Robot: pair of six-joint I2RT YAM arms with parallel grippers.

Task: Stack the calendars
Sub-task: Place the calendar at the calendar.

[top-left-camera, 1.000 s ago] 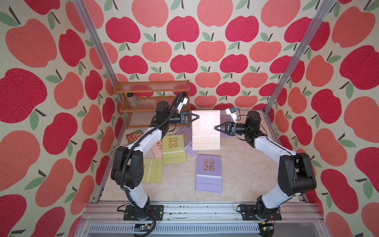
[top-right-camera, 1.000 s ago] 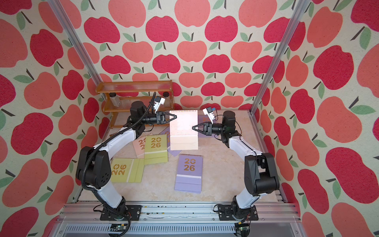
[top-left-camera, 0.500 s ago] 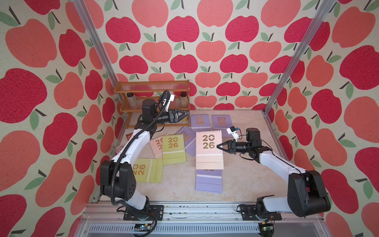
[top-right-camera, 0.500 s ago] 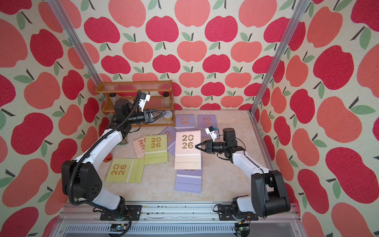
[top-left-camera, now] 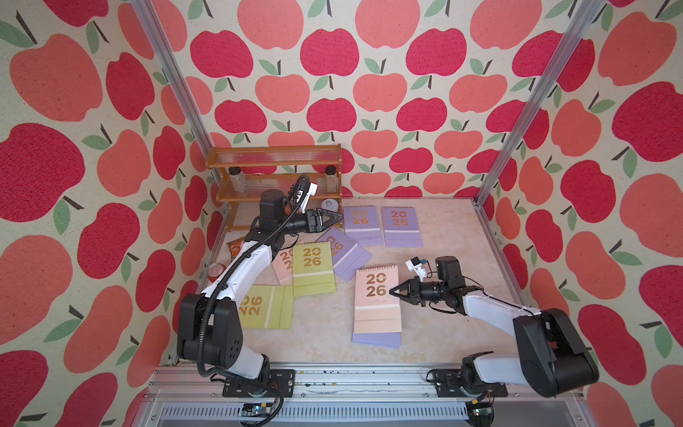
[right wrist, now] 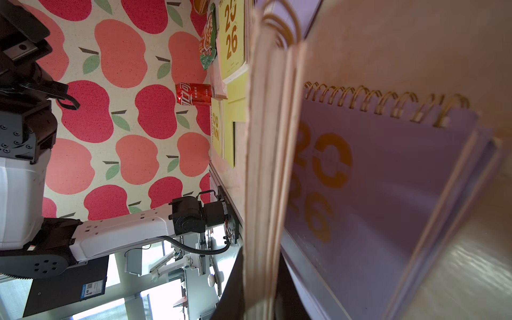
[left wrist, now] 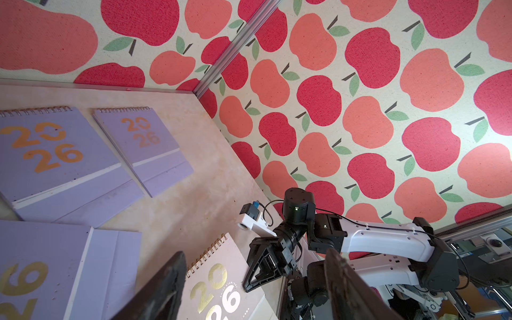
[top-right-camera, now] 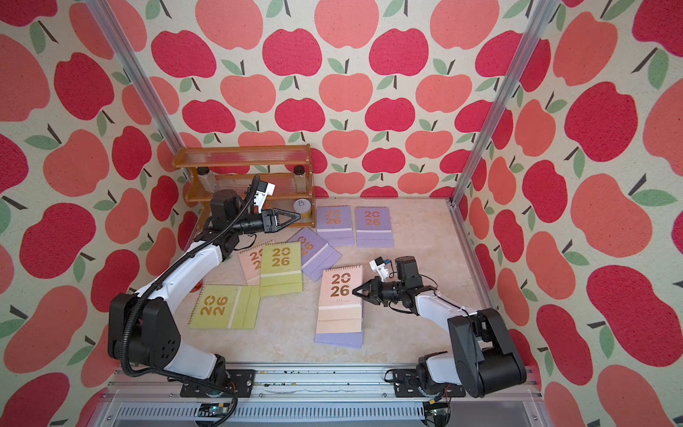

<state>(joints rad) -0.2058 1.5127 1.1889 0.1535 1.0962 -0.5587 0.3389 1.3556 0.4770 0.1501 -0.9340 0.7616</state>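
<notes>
Between the right pincer's (top-left-camera: pixel 392 292) pressed-together tips sits the side edge of the pale pink calendar (top-left-camera: pixel 377 295). It is held tilted, its spiral end raised off the lilac calendar (top-left-camera: pixel 376 338) that lies directly beneath it on the worktop (top-left-camera: pixel 443 240). Across from that pincer and well apart, the left pincer (top-left-camera: pixel 338 215) hangs spread and empty; its wrist view shows the fingers (left wrist: pixel 163 291) standing wide. Close behind it is the wooden rack (top-left-camera: pixel 275 157), whose middle shelf carries two spice jars (top-left-camera: pixel 237 180), one at each end. Just ahead of its tips two lilac calendars (top-left-camera: pixel 361 225) lie side by side. Below it a yellow-green calendar (top-left-camera: pixel 313 268) overlaps a pink one. A second ago both pincers held the pale pink calendar upright in the air between them. Since then the left has let go, and the right alone has carried it down over the lilac calendar.
</notes>
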